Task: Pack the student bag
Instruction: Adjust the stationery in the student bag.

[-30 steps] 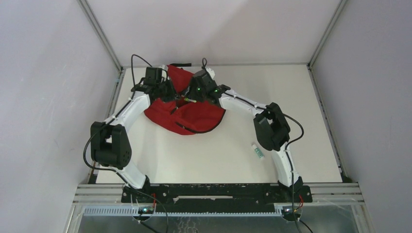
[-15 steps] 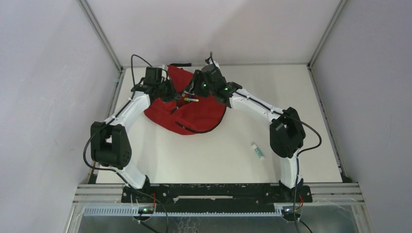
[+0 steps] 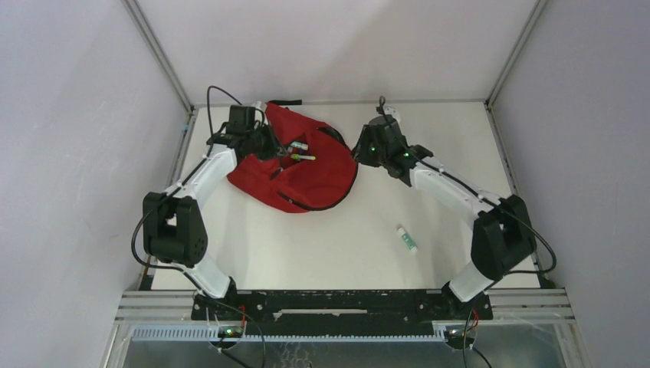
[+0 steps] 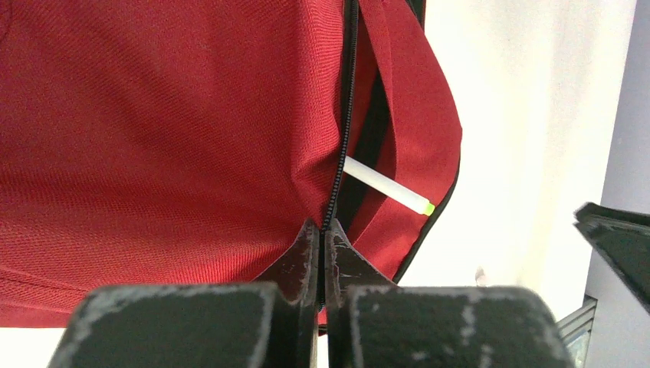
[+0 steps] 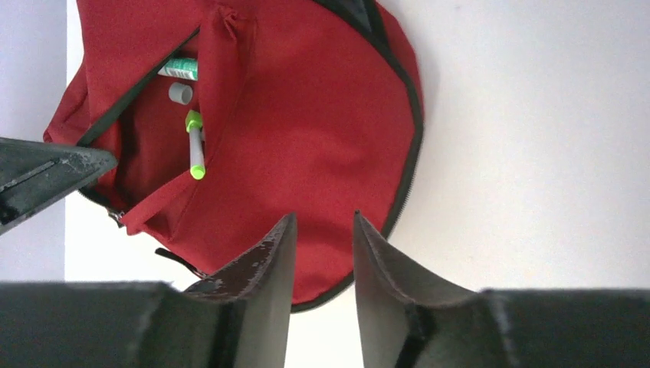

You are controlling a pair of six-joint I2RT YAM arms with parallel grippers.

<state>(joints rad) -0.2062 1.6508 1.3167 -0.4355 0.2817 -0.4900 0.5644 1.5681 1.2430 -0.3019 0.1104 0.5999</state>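
The student bag [image 3: 314,172], a red backpack with black zip trim, lies at the back left of the table. My left gripper [image 4: 323,230] is shut on the bag's zip edge [image 4: 349,115] and holds the pocket open. A white marker with a green cap [image 5: 195,149], a small grey tube [image 5: 181,93] and a green-and-white item [image 5: 178,68] lie in the open pocket; the marker also shows in the top view [image 3: 303,157]. My right gripper [image 5: 322,222] is open and empty, above the bag's right edge.
A white tube with green print [image 3: 406,238] lies on the white table [image 3: 460,153] near the right arm's elbow. Grey walls and a metal frame enclose the table. A black strap [image 3: 283,102] sticks out at the bag's far end.
My right gripper has let go of the marker at the pocket and drawn back to the right, clear of the bag. The left arm has not moved.
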